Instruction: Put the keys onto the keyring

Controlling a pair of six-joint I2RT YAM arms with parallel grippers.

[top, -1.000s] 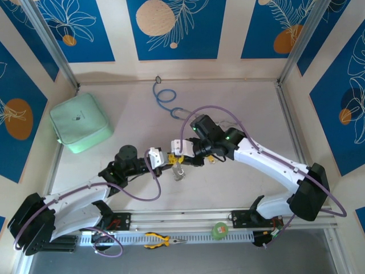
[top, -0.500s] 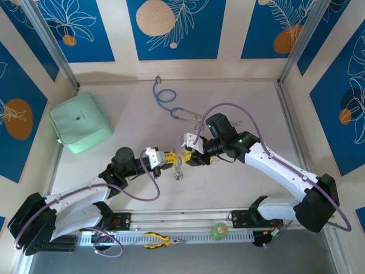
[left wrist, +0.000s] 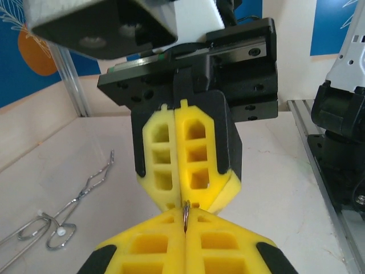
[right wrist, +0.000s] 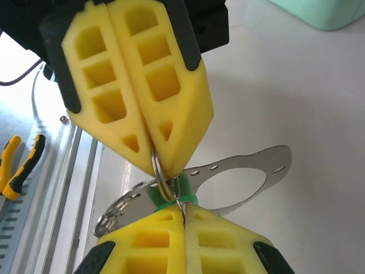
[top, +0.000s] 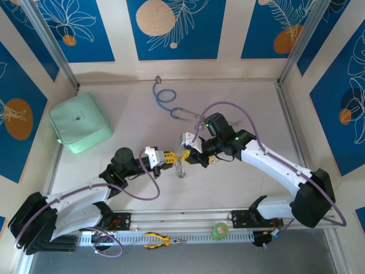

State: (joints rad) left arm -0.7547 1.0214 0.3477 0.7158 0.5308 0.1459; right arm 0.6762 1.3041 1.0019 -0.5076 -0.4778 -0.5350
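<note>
**Both grippers pinched on one small ring: threading step**

L gripper (top: 169,156) and R gripper (top: 187,155) meet tip to tip above mid bench (top: 217,194), both fully closed. In the R wrist view a thin split ring (right wrist: 162,174) runs from the L tips down into the R tips, so each looks clamped on that same ring, though the wire is too fine to be sure. The green key (right wrist: 171,193) sits right behind the ring, its head just above the R pads. Can't tell if it's already threaded or only lying against the wire. The keyring (right wrist: 274,162), a pale oval loop, hangs just behind and below, off the bench. Yellow key: can't pick it out.

Judgement: mid-threading, not done.

How to do it well:
- Keep L as the anchor w/ firm grip and no wrist roll.
- R should work the key along the coil in small arcs, not pull outward.
- Keep tips close so the wire can't twist.
- Don't release R until the key hangs free on the ring.

Risk: the ring springs out of the pads and everything drops.
</note>
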